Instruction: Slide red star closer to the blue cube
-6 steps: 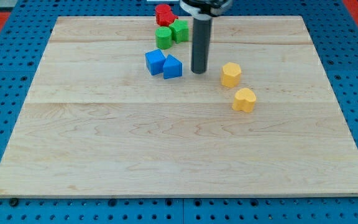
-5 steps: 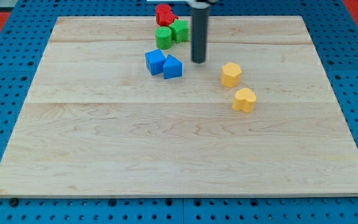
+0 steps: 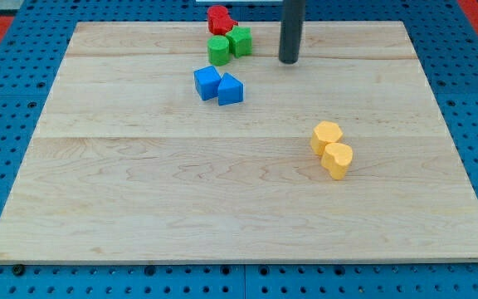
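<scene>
The red star (image 3: 219, 18) lies at the board's top edge, touching two green blocks (image 3: 219, 50) (image 3: 240, 40) just below it. The blue cube (image 3: 207, 81) sits below them, touching a second blue block (image 3: 231, 89) on its right. My tip (image 3: 289, 61) rests on the board to the right of the green blocks, apart from every block, right of and below the red star.
Two yellow blocks (image 3: 326, 136) (image 3: 338, 159) sit together at the right middle of the wooden board (image 3: 139, 191). Blue pegboard (image 3: 7, 100) surrounds the board.
My tip moved back and to the right, away from the blue blocks. The two yellow blocks now sit lower and closer together than before.
</scene>
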